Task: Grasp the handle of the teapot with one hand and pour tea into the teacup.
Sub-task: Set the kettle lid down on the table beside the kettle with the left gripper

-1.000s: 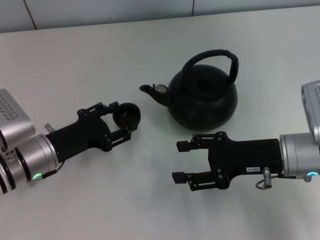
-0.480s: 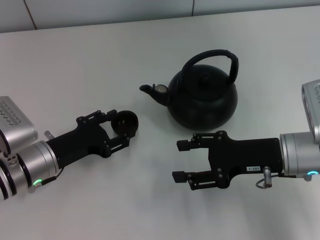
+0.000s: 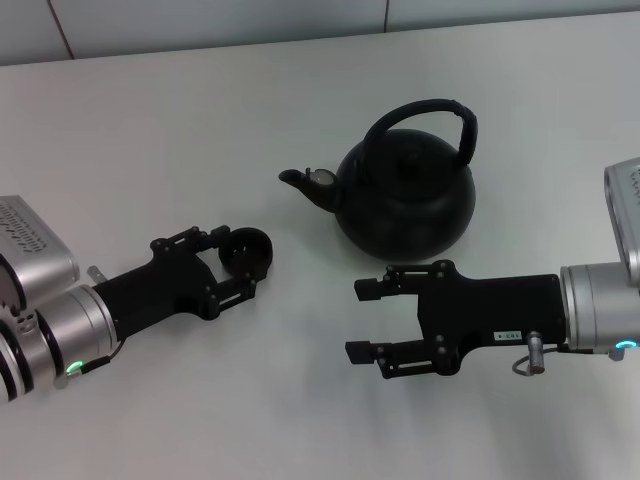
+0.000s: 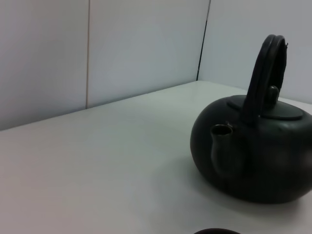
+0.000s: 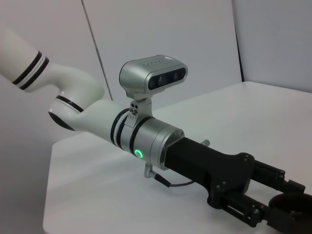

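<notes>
One teapot [image 3: 405, 200] stands mid-counter, spout toward the left edge, handle [image 3: 425, 113] arching spout to back. One teacup [image 3: 247, 251] sits pinched in the left gripper [image 3: 240, 263]. The right gripper [image 3: 362, 320] hovers spread before the pot. The left wrist view shows the spout's open mouth.

The squat black teapot [image 3: 405, 200] stands upright, its arched handle [image 3: 432, 112] raised. The small black teacup [image 3: 247, 251] sits well apart, off its spout side
</notes>
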Robot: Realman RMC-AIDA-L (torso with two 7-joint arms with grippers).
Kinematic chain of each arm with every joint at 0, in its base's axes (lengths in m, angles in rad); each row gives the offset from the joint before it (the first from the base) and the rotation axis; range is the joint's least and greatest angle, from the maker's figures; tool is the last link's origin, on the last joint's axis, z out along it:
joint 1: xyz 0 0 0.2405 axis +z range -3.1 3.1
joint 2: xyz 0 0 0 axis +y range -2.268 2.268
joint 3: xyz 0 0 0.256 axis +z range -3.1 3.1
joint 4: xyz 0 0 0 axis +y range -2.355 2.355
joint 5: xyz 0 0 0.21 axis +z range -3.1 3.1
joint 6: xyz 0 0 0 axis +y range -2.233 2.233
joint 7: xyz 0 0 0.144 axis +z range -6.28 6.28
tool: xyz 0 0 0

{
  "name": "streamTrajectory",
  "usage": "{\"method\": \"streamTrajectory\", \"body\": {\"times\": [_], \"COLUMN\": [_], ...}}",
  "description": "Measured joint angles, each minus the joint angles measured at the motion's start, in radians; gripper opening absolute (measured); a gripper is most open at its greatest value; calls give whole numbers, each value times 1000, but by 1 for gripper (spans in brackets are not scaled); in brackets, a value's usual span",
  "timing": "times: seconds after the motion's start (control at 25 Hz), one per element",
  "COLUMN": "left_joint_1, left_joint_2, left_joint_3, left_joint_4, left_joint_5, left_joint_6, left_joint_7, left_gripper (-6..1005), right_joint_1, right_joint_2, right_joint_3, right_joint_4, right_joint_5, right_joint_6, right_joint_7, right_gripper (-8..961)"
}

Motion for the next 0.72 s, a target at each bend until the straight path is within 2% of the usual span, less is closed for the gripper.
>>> {"method": "streamTrajectory", "body": {"times": [0.24,0.4,0.44,0.72], "left_joint_1": [-5,-8,-12,-11], "left_joint_2": [0,0,0,0], "left_joint_3": [12,39,69,77], "left_joint_4": [0,3,9,34], "left_joint_5": [7,6,6,15], "left_joint_6": [-5,-7,-7,-18], "left_joint_7": [-9,-10,-20,-90], "left_gripper": [685,685,685,694], "right_joint_1": [7,9,10,14], "right_joint_2": [0,-1,-1,-1], "right_joint_3": [0,0,0,1], "right_joint_4": [2,2,2,2], "right_joint_5": [0,0,0,0], "right_joint_6": [3,5,5,7], "right_joint_7": [0,0,0,0], "right_gripper": [749,750,750,749]}}
